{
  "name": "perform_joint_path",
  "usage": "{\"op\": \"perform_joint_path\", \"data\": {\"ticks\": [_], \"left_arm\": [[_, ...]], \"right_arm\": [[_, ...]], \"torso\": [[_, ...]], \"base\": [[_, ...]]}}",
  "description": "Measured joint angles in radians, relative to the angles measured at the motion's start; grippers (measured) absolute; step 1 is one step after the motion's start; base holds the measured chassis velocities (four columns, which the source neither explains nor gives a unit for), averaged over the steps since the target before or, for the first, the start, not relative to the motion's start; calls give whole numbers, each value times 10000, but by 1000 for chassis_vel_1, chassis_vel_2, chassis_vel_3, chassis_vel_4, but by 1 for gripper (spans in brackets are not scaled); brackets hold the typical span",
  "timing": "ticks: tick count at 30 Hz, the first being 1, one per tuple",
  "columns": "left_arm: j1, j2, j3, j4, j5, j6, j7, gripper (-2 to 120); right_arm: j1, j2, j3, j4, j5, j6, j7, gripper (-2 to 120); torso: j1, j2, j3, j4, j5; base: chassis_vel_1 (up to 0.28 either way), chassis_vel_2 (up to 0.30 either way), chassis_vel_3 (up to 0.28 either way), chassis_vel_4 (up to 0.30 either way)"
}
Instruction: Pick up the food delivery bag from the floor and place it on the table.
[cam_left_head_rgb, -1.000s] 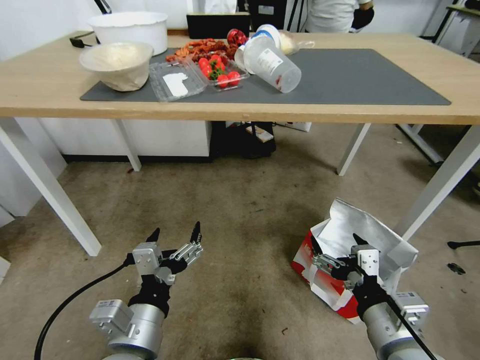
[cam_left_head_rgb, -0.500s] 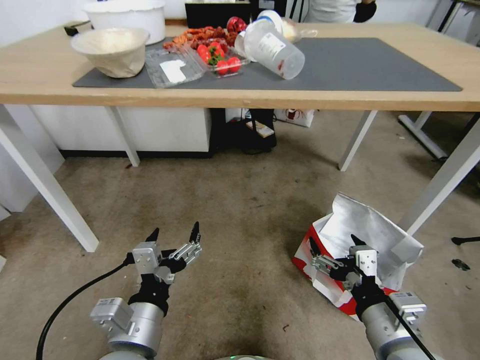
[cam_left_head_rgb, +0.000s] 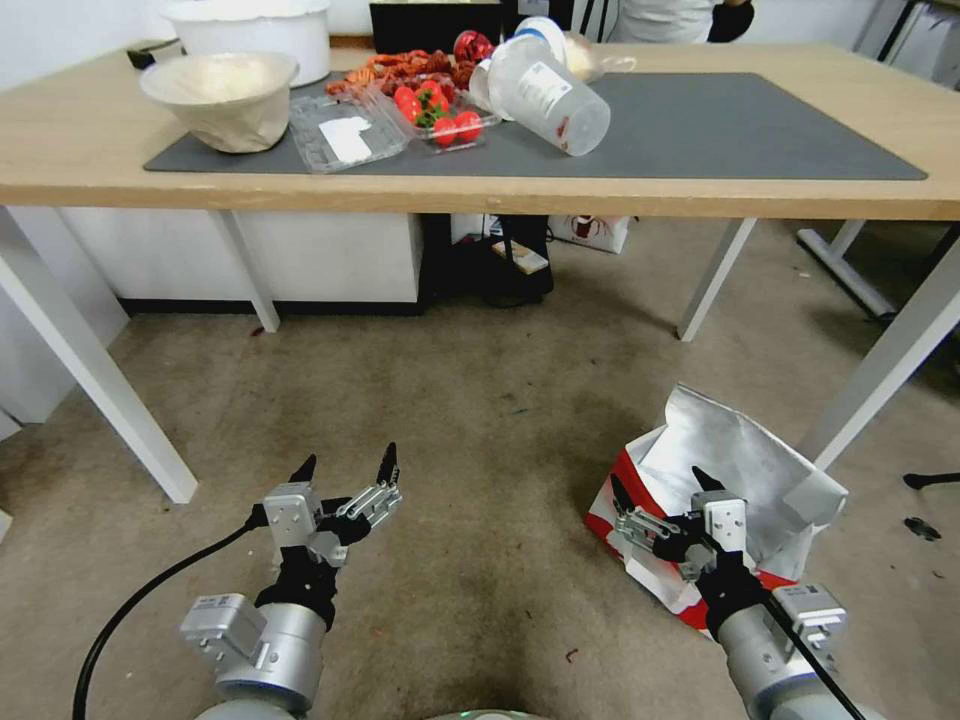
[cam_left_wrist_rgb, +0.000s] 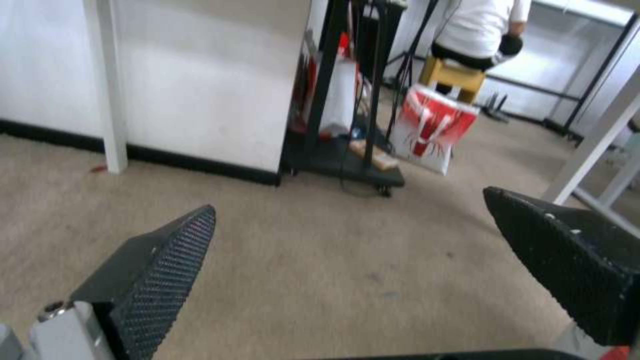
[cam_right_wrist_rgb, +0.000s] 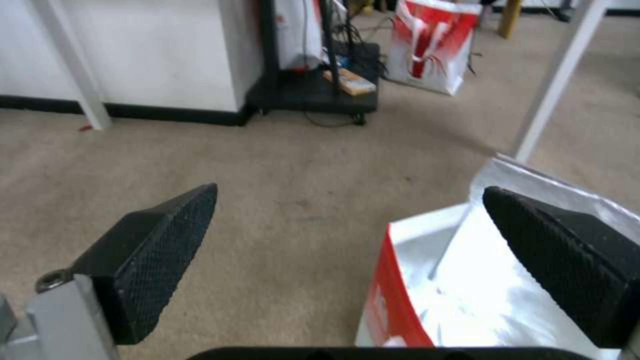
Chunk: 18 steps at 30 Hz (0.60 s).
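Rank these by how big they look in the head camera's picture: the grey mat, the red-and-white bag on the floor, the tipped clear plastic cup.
1. The grey mat covers the most picture, though it lies farther off.
2. The food delivery bag, open on the floor beside the right gripper.
3. The tipped plastic cup, clearly smallest.

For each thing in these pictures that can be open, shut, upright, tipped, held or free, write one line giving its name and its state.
food delivery bag: on the floor, mouth open, foil lining showing, not held.
right gripper: open, at the bag's open mouth.
left gripper: open, empty, over bare floor.
clear plastic tub: tipped on its side on the table's mat.
clamshell box: lid open, red fruit inside.
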Motion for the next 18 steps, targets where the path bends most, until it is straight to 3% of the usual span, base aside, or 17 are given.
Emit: {"op": "perform_joint_path", "data": {"ticks": [5,6,7,9,11,13,14,16,18], "left_arm": [[-111,81,-101,265,204,-642,403,100],[-237,136,-215,632,716,-1546,607,100],[-287,149,-289,818,1014,-1976,703,100],[-312,160,-339,971,1249,-2281,754,100],[-303,167,-371,1072,1388,-2483,762,100],[-297,167,-374,1082,1397,-2503,764,100],[-278,167,-387,1113,1438,-2576,777,100],[-261,162,-392,1110,1457,-2582,814,100],[-257,160,-395,1100,1461,-2577,835,100]], "right_arm": [[137,-218,244,-269,150,757,-575,100],[336,-438,469,-521,314,1357,-938,100],[470,-629,663,-704,506,1678,-1220,100],[661,-933,946,-978,887,2107,-1649,100],[982,-1552,1454,-1494,1478,2565,-2429,100],[1038,-1661,1534,-1588,1578,2634,-2558,100],[1428,-2410,2039,-2182,2142,2839,-3130,100],[1838,-3193,2402,-2792,2737,2872,-3365,100],[2022,-3561,2507,-3081,3005,2872,-3461,100]], "torso": [[4,17,0,0,0],[5,23,0,-1,1],[7,26,0,0,0],[7,29,0,0,3],[8,35,0,-1,3],[8,36,0,0,4],[10,40,0,0,7],[10,44,1,0,3],[10,46,0,1,5]], "base": [[0,0,0,0],[0,0,0,0],[0,0,0,0],[0,0,0,0],[0,0,0,0],[0,0,0,0],[0,0,0,0],[0,0,0,0],[0,0,0,0]]}}
